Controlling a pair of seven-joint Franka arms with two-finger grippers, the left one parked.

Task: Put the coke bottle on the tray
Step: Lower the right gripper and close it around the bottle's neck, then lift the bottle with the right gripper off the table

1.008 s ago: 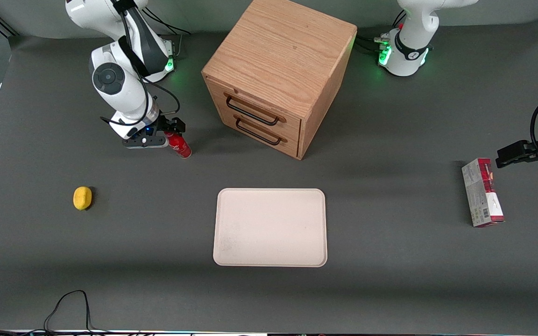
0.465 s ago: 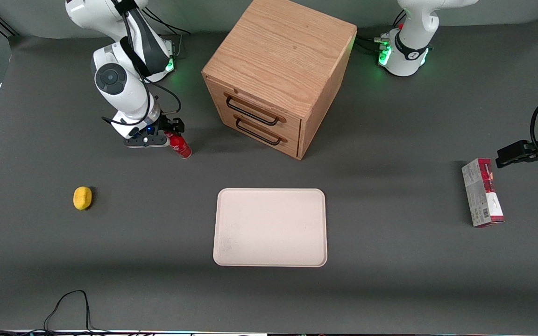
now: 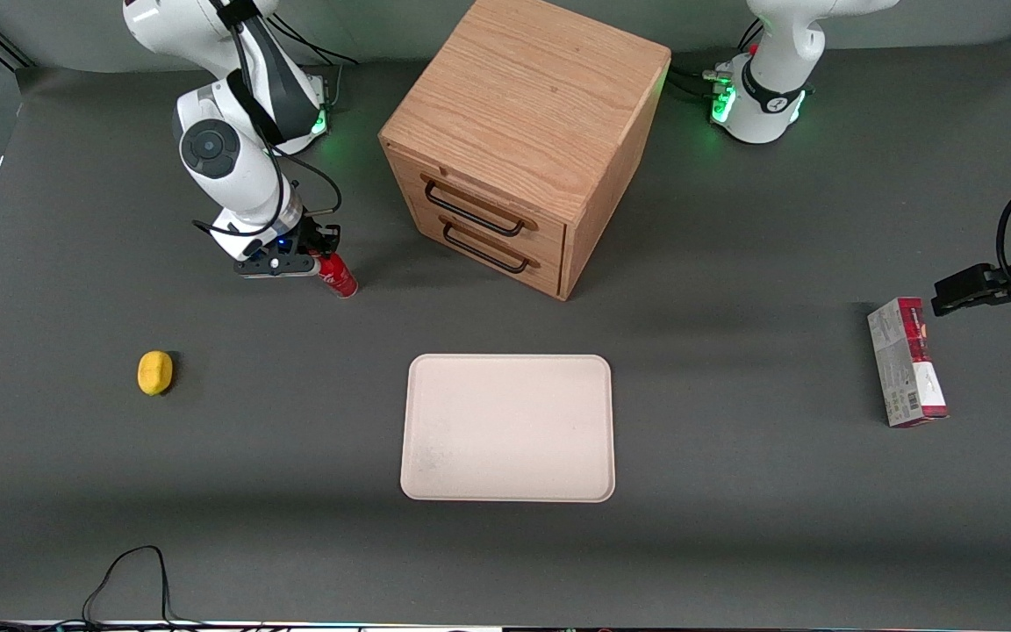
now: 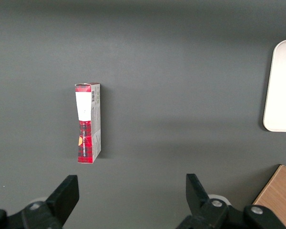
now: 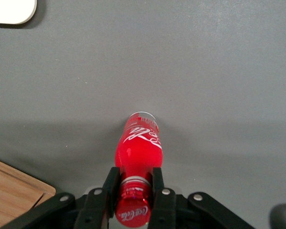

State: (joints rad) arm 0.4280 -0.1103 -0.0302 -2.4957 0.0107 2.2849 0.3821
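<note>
The coke bottle (image 3: pixel 338 275), slim, bright red with white lettering, stands on the dark table beside the wooden cabinet, toward the working arm's end. My right gripper (image 3: pixel 319 253) is over it, and in the right wrist view the gripper (image 5: pixel 133 179) has both black fingers pressed against the bottle's neck just below the red cap. The bottle's body (image 5: pixel 138 143) reaches down to the table. The cream-white tray (image 3: pixel 505 428) lies flat, nearer the front camera than the cabinet and the bottle. A corner of the tray shows in the right wrist view (image 5: pixel 9 9).
The wooden two-drawer cabinet (image 3: pixel 514 140) stands close beside the bottle; its corner shows in the wrist view (image 5: pixel 14 188). A yellow lemon (image 3: pixel 154 372) lies nearer the front camera than the gripper. A red-and-grey carton (image 3: pixel 905 360) lies toward the parked arm's end. A black cable (image 3: pixel 128 570) lies at the front edge.
My right gripper and wrist have lowered slightly over the bottle. The bottle has stayed in nearly the same place.
</note>
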